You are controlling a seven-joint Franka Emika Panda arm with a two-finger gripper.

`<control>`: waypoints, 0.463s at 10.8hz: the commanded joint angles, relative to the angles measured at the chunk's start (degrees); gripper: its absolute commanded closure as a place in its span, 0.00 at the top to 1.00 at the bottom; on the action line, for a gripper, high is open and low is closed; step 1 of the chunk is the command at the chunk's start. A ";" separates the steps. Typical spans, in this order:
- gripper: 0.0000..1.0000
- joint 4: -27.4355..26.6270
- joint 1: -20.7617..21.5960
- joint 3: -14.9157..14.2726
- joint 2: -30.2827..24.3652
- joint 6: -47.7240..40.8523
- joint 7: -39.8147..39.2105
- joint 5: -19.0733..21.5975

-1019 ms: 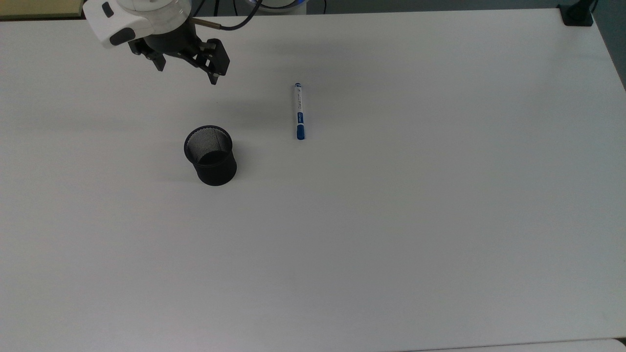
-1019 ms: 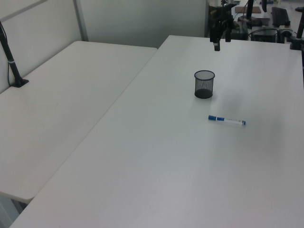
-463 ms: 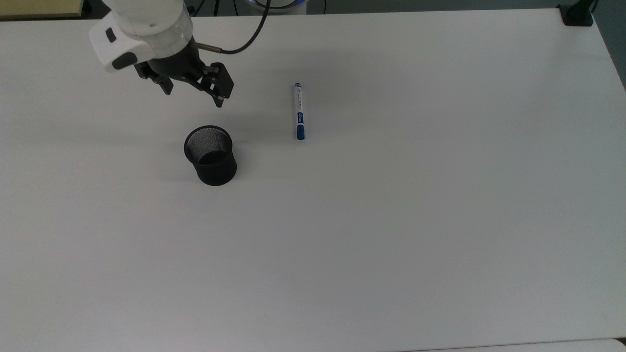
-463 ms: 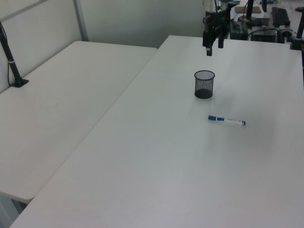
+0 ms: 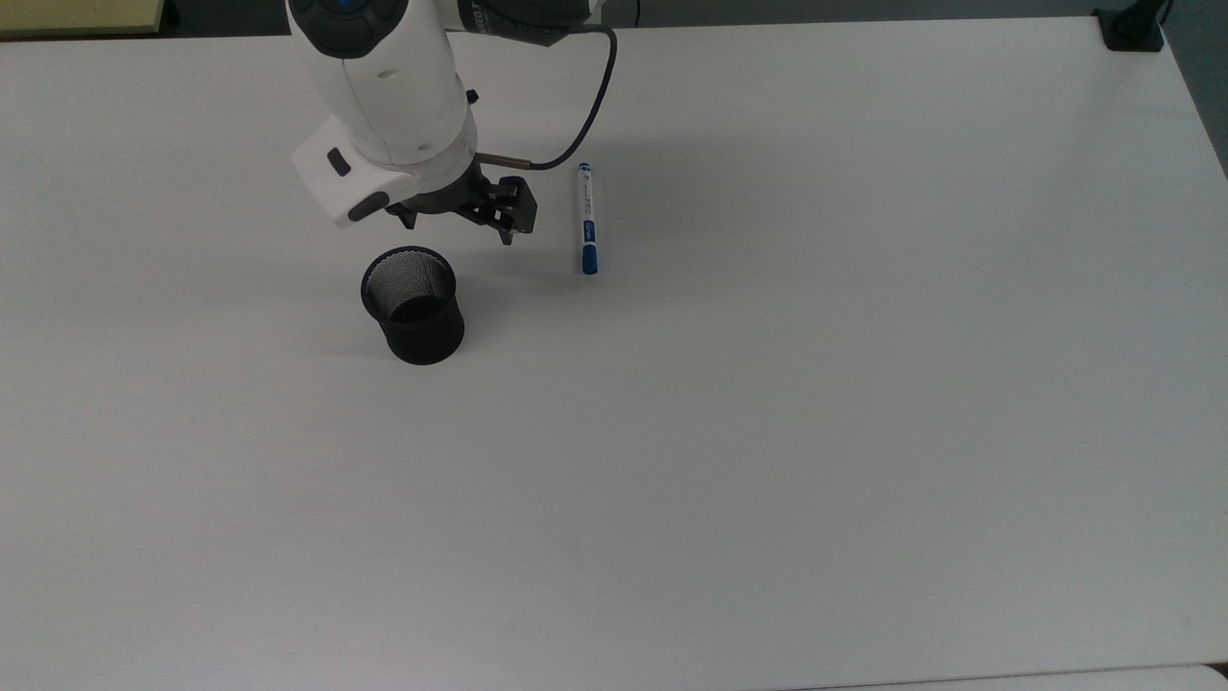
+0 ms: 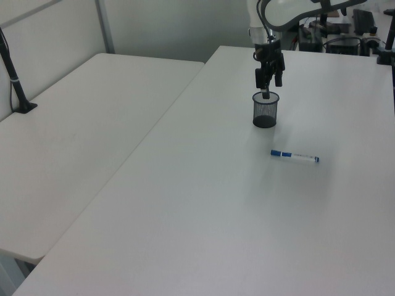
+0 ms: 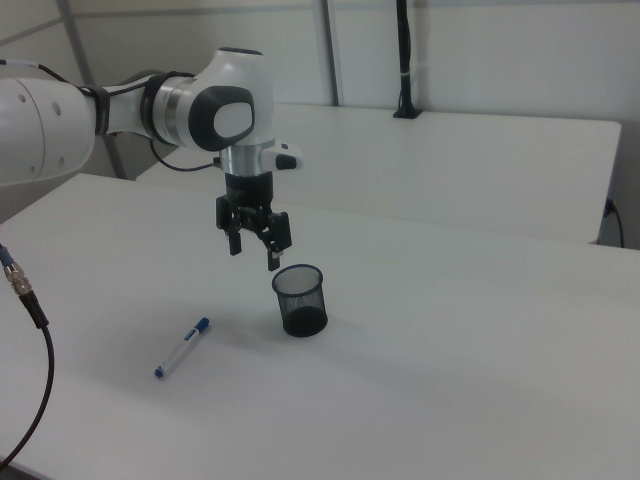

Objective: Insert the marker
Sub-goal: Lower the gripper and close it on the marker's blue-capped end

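**Marker Flat on Table, Gripper Raised Beside Cup**

White tabletop (image 5: 767,432) fills the workspace; a second white table (image 6: 80,123) adjoins it on the left view's left, with a black post (image 6: 15,80) clamped at its far edge. A pale partition wall closes the background in the left view and the right view.

The marker (image 5: 586,219) lies flat on the tabletop, untouched. In the top view its blue cap points toward the lower edge and its small blue end toward the upper edge. It rests apart from the black mesh cup (image 5: 413,305), on the top view's right of the cup. In the right view the marker (image 7: 182,347) lies on the right view's left of the cup (image 7: 300,299).

The cup stands upright, its opening facing up, with nothing visible inside.

The gripper (image 7: 256,240) hangs from the white arm (image 5: 384,86) above the table, pointing down. Its jaws stand apart with nothing between them. In the top view the gripper (image 5: 460,216) sits between cup and marker, just above the cup's rim line and touching neither. A black cable (image 5: 595,106) loops from the wrist.
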 commanded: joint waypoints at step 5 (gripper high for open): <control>0.93 -7.59 8.78 0.52 1.50 0.34 -2.49 0.65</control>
